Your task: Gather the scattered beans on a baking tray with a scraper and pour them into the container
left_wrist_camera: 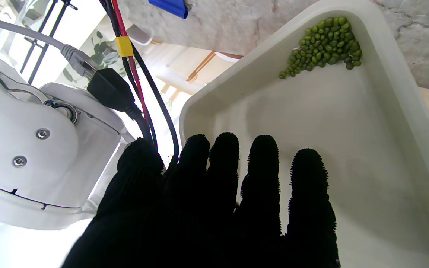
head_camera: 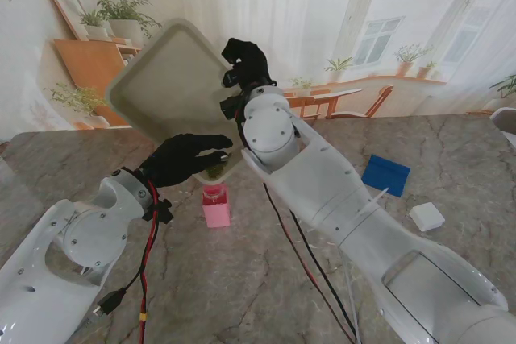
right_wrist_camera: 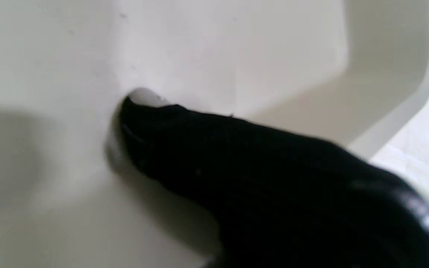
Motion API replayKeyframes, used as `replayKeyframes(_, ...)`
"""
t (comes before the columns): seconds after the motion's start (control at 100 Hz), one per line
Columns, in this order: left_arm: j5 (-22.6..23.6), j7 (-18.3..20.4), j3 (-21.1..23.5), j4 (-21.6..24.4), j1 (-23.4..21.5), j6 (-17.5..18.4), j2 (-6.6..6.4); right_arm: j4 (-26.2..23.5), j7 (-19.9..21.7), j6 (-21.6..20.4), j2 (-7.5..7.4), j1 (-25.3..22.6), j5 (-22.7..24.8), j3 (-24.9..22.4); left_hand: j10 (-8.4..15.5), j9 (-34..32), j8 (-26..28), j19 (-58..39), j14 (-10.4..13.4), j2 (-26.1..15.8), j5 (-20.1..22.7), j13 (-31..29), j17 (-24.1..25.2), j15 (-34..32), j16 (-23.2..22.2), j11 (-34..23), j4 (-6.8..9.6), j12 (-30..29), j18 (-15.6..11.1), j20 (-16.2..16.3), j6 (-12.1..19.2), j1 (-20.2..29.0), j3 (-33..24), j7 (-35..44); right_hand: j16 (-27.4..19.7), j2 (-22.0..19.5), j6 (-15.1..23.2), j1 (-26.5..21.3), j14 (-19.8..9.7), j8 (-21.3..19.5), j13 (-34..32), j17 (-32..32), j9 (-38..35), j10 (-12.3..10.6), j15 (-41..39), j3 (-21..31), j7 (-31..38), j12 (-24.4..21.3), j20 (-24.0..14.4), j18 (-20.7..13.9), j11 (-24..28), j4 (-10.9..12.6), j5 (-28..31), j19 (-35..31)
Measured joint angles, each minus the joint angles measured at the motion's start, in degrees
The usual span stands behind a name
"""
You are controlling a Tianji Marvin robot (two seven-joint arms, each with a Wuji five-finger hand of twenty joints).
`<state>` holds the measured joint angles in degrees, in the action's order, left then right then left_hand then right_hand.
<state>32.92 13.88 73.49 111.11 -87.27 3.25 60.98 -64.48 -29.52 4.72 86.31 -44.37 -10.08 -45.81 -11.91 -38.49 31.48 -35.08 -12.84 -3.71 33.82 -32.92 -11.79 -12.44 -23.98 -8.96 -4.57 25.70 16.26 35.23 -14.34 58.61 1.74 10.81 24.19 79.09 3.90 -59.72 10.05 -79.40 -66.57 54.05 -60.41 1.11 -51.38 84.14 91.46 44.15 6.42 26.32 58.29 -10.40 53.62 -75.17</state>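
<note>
Tray point(head_camera: 169, 78) held up off table, tilted steep, low corner at approx 5 o'clock of tray, right over pink container point(head_camera: 215, 205). Beans point(left_wrist_camera: 322, 42) piled in that corner, not yet out; tilt prob meant to funnel them. R hand point(head_camera: 246, 62) clamped on high edge at 3 o'clock, carrying the wt. L hand point(head_camera: 184, 159), fingers straight and spread apart, lies flat by low end; grip or just steadying, can't tell. Blue scraper point(head_camera: 385, 175) on table, well apart at R, done with.
</note>
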Motion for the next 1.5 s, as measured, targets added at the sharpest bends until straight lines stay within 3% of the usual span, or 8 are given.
replayKeyframes(1.5,0.2,-0.1,0.7,0.7,-1.2,-0.3,0.00,0.0,0.2,-2.1,0.08,0.1,1.8,1.3,0.0,0.0,0.0,0.0,0.0,0.0,0.0,0.0,0.0,0.0,0.0,0.0,0.00,0.0,0.0,0.0,0.0,0.0,0.0,0.0,0.2,0.0,0.1,0.0,-0.1,0.0,0.0,0.0,0.0,-0.2,0.0,0.0,0.0,0.6,0.0,0.0,0.0,0.0,0.0,0.0)
